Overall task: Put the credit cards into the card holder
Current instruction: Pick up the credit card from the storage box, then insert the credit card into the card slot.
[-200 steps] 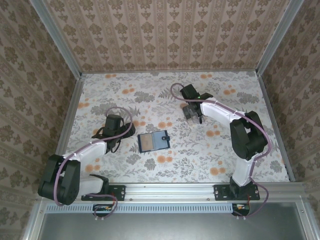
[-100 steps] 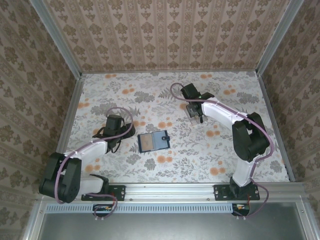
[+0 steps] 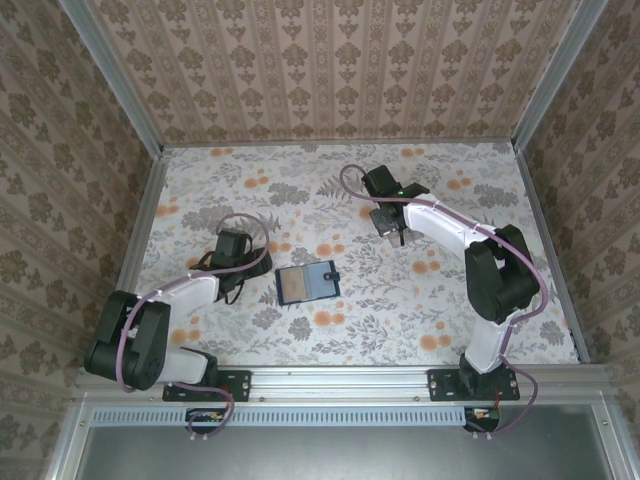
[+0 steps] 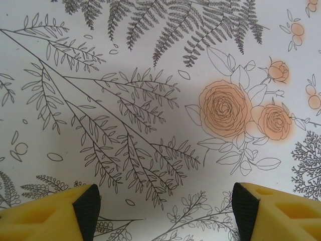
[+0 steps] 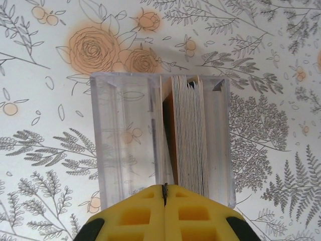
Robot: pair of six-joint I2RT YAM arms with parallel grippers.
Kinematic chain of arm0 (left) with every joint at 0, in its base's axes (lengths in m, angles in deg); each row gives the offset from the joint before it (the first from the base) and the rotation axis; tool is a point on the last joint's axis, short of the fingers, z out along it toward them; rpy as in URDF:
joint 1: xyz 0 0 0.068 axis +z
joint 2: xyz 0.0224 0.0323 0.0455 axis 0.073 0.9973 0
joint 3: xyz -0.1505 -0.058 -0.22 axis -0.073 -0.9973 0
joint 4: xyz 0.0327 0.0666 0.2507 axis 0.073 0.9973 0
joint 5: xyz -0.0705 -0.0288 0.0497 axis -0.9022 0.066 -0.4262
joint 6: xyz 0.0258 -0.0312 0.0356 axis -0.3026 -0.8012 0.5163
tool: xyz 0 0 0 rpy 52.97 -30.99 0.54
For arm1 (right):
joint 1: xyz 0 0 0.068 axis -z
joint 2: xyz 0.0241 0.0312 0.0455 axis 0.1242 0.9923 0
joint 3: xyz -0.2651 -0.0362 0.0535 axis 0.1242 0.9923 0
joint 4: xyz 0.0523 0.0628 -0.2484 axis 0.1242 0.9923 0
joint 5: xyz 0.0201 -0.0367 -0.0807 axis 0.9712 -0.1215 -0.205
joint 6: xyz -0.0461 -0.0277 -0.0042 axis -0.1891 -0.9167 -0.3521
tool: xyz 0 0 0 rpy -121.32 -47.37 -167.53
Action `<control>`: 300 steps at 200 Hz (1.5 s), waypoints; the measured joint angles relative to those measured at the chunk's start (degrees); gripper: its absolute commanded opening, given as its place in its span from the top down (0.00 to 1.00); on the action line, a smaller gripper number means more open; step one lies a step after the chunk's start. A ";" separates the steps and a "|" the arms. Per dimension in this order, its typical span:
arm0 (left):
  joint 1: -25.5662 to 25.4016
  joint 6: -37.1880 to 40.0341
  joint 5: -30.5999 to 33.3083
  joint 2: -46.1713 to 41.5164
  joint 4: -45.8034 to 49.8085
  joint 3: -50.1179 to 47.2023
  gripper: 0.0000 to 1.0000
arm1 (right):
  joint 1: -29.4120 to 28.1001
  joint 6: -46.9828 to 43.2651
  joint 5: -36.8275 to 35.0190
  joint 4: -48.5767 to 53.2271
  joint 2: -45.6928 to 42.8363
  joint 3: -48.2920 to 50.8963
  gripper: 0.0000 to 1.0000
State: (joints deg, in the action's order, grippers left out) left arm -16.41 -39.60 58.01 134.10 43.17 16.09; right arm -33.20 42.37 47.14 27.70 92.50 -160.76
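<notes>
Nearest the arm bases, the small dark navy-blue rectangular folding card holder lies flat on the floral-printed tablecloth. Its paler blue face is up and its little snap tab sits on the 3 o'clock edge. No gripper touches it.

At roughly 10 o'clock from the holder, near it but apart, the left gripper points down at the cloth. In the left wrist view its yellow fingers are spread wide, with bare fern and rose print between them.

Farther back, at about 1 o'clock from the holder and well apart from it, the right gripper hangs over a clear plastic rectangular box. In the right wrist view this gripper has its yellow fingers pressed together with no gap showing (whether a card edge is caught in the seam cannot be told). The box lies at 12 o'clock from the fingertips. A stack of pale credit cards stands on edge inside it near the middle, with one orange-brown card on the stack's 9 o'clock face.
</notes>
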 measured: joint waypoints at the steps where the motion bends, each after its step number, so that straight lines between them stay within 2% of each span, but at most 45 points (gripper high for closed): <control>1: 0.00 0.00 0.02 0.00 0.00 0.00 0.27 | 0.00 0.00 0.02 0.04 0.00 0.00 1.00; 32: 0.00 0.00 -0.66 0.00 0.11 0.11 0.28 | 0.07 0.74 4.15 0.24 -3.45 0.61 1.00; 70: -0.04 0.20 -1.36 -0.24 0.09 0.11 0.29 | 0.09 3.21 10.69 -1.46 -14.84 4.94 1.00; 92: -0.04 0.66 -1.68 -0.92 0.00 0.11 0.29 | 0.11 5.27 17.44 -4.57 -20.85 9.81 1.00; 110: -0.09 1.18 -2.47 -1.81 -0.59 0.11 0.30 | 0.11 8.26 25.94 -8.85 -23.23 14.56 1.00; 142: -0.68 3.08 -6.23 -3.52 -2.95 0.07 0.31 | -0.02 15.52 44.48 -18.32 -20.79 21.99 1.00; 162: -1.18 3.89 -7.63 -4.50 -4.61 -0.20 0.33 | -0.79 19.63 53.29 -23.89 -16.65 24.28 1.00; 187: -1.29 4.48 -8.26 -4.76 -5.29 -0.44 0.44 | -2.71 23.04 60.54 -28.87 -11.04 24.94 0.99; 204: -1.46 5.07 -8.61 -4.46 -5.64 -0.57 0.52 | -4.00 24.90 63.47 -31.50 -8.22 24.94 0.99; 225: -1.68 5.11 -9.79 -2.47 -6.80 -0.57 0.56 | -4.90 26.64 65.68 -33.94 -5.42 24.92 0.98; 258: -2.69 5.09 -11.26 1.42 -7.74 -0.55 0.57 | -4.90 28.09 66.49 -34.36 -1.38 24.70 0.98; 300: -3.13 5.09 -11.39 1.81 -7.43 -0.48 0.57 | -4.83 28.17 66.62 -34.03 0.37 24.33 0.97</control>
State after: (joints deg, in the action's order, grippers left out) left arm -19.54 -34.51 46.62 135.92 35.74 15.61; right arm -38.03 70.55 113.76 -6.33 92.88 -136.44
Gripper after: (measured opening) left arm 0.430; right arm 0.067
